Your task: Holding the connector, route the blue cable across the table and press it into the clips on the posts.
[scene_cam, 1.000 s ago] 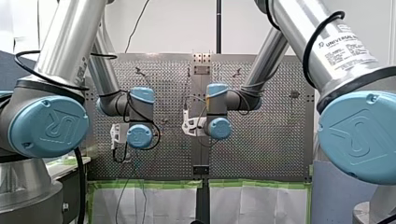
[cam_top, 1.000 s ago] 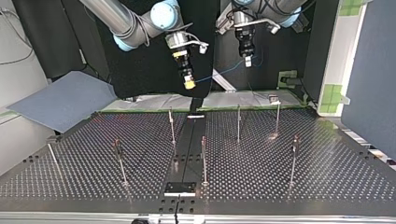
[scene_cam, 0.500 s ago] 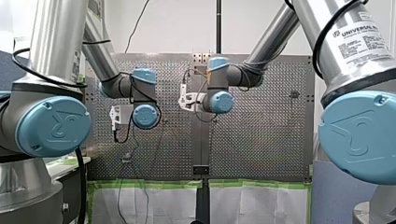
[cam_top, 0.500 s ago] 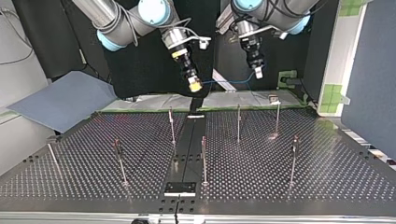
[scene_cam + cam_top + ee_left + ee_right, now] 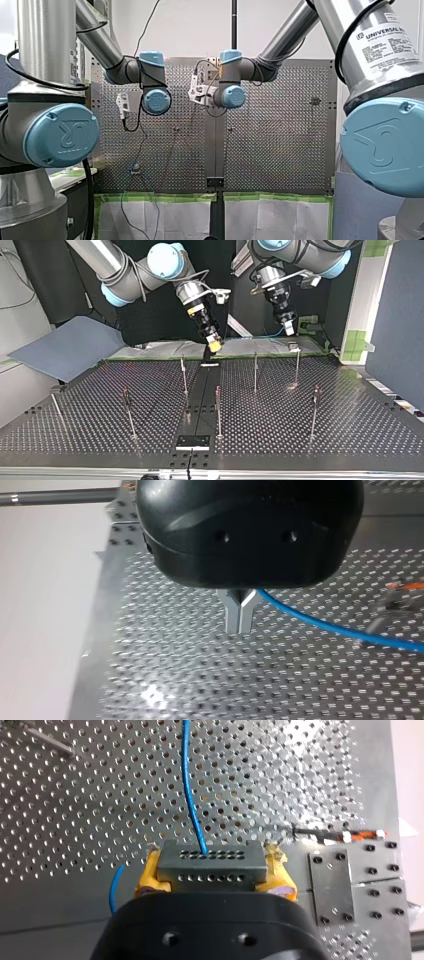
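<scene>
Holding the connector point(image 5: 212, 855) clamped between yellow pads, my right gripper point(image 5: 214, 872) hangs over the table point(image 5: 350, 420) edge nearest the arms. The blue cable point(image 5: 190, 795) leaves it toward my left gripper point(image 5: 240, 622), whose metal fingers are pinched narrow, seemingly on the blue cable. Between the 2 grippers the span needs to be taut and level, lowered squarely onto each post point(image 5: 255, 371) before pressing.

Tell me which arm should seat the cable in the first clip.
Left, probably. My left gripper pinches the blue cable and hangs near the post at the top view's right; my right gripper is busy holding the connector.
</scene>
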Tool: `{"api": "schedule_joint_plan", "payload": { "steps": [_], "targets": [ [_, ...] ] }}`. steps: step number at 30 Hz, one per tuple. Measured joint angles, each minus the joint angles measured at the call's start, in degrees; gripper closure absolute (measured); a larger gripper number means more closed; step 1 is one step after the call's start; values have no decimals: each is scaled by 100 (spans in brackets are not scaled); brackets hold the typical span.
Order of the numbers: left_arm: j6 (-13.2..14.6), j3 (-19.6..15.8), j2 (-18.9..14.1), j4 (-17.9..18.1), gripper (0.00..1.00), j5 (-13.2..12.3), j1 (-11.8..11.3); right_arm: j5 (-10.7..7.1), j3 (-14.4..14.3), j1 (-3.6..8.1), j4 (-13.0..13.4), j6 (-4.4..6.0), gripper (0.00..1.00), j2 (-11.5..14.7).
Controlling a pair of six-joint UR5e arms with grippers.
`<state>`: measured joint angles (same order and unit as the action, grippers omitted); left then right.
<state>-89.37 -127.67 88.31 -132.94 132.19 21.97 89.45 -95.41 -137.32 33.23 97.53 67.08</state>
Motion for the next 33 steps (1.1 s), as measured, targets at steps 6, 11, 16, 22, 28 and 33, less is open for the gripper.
{"api": "schedule_joint_plan", "payload": {
  "steps": [6, 11, 16, 22, 28, 33],
  "targets": [
    [9, 108, -352, -144, 100, -20, -111, -118, 319, -15, -108, 40, 100, -145],
    [9, 169, -469, -247, 100, -133, -293, -174, 619, -58, -346, 78, 100, -177],
    [-44, 227, -433, -328, 100, -394, -566, -181, 902, -117, -622, 83, 100, -180],
    [-136, 393, -319, -383, 100, -728, -902, -195, 1230, -191, -883, 88, 100, -184],
    [-264, 701, -288, -589, 100, -854, -1242, -248, 1583, -220, -964, 153, 100, -195],
    [-273, 945, -287, -758, 100, -845, -1439, -341, 1846, -224, -1044, 268, 100, -205]
  ]
}}
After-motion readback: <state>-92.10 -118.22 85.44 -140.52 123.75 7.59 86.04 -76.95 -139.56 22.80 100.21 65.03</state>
